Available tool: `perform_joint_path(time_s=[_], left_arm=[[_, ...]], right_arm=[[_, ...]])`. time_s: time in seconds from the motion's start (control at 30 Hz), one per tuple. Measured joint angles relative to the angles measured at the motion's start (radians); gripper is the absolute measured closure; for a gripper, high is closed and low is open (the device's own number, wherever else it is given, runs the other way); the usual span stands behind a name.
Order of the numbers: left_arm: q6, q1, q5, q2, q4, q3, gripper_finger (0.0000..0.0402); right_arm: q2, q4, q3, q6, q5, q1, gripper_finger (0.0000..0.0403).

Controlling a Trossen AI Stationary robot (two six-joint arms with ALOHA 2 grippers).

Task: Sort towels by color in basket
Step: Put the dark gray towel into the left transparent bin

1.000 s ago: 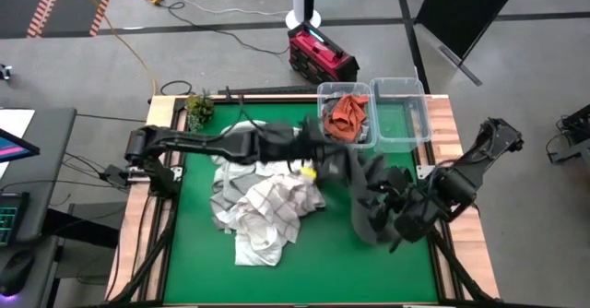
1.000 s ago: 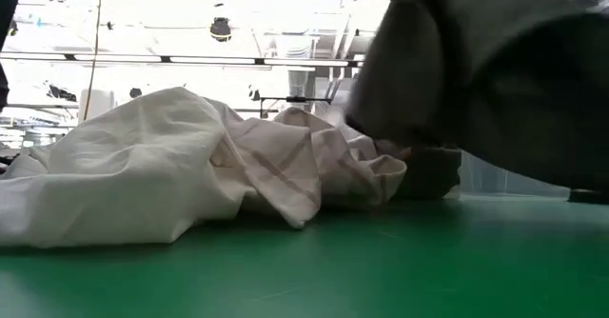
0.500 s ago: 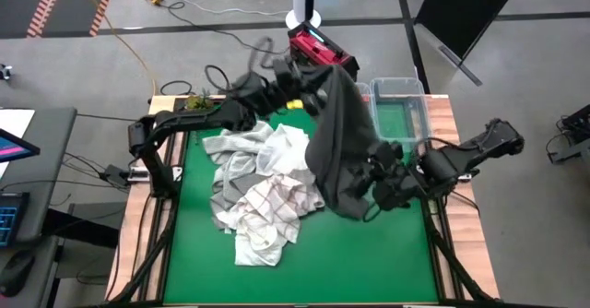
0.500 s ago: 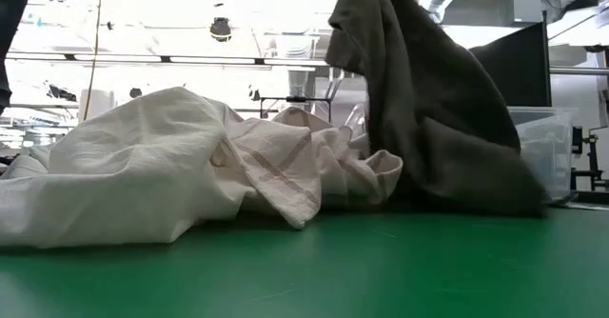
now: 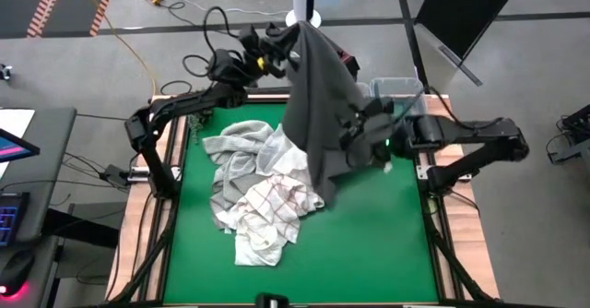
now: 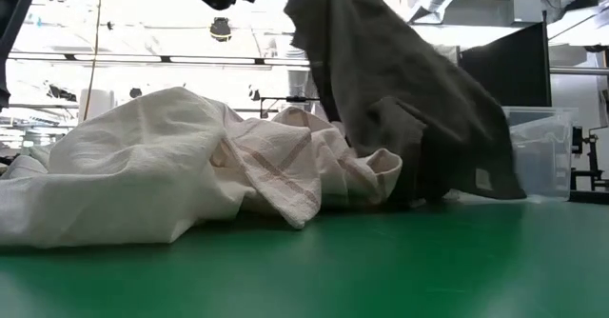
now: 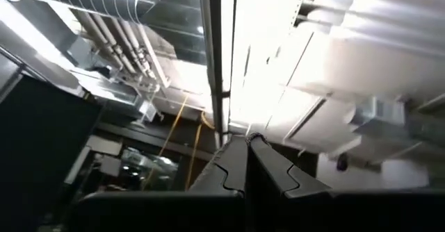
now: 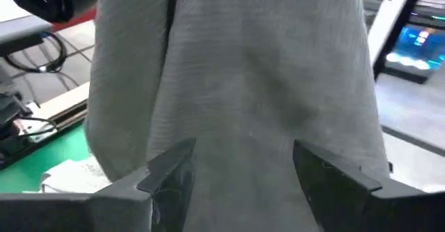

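The dark grey towel point(image 5: 318, 105) hangs in a long drape from my left gripper point(image 5: 277, 50), which is raised high over the table's far edge and shut on it. In the low view the towel point(image 6: 400, 89) reaches down to about table level beside the pile. My right gripper point(image 5: 364, 137) is open. It faces the towel's right side at mid height, and the towel point(image 8: 243, 72) fills its wrist view. A pile of white, light grey and red-checked towels point(image 5: 258, 197) lies on the green table. The rust-orange towel is hidden. My left gripper point(image 7: 245, 155) pinches the dark grey towel by its top end point(image 5: 293, 42), with the fingers pointing up. The towel hangs below it, slack; whether its lower end point(image 6: 457, 180) rests on the table I cannot tell. My right gripper point(image 8: 243, 183): I cannot tell whether its open fingers touch the towel.
A clear plastic bin point(image 5: 401, 91) stands at the table's far right corner point(image 6: 542, 151); a second bin beside it is hidden behind the hanging towel. The green mat point(image 5: 369, 243) lies bare on the near right. A red device point(image 5: 343, 61) sits on the floor beyond the table.
My left gripper has risen and swung toward the far edge, drawing the dark grey towel up off the table's right side until it hangs in a long drape. My right gripper has moved up and toward the far edge, following the towel. The pile has stayed put.
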State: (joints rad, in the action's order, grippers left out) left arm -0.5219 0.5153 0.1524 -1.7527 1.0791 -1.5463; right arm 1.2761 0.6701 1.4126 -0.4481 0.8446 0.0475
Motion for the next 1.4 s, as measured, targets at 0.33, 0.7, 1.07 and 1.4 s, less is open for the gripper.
perform_joint_path(time_s=[0.33,0.7,1.07,1.4], left_arm=[[-0.111,0.060,0.033,-0.001,0.093,0.000,0.0401],[-0.084,0.052,0.218,-0.001,-0.015,0.000,0.0402],[-0.129,0.042,0.341,-0.001,-0.043,-0.001,0.0402],[-0.198,0.041,0.398,-0.001,-0.034,-0.002,0.0402]], right_arm=[[0.002,-0.014,0.178,0.443,-0.216,-0.236,0.0132],[0.033,-0.013,0.234,0.579,-0.657,-0.456,0.0132],[0.162,-0.282,0.234,0.610,-0.977,-0.489,0.0132],[0.319,-0.320,0.234,0.621,-1.032,-0.464,0.0132]])
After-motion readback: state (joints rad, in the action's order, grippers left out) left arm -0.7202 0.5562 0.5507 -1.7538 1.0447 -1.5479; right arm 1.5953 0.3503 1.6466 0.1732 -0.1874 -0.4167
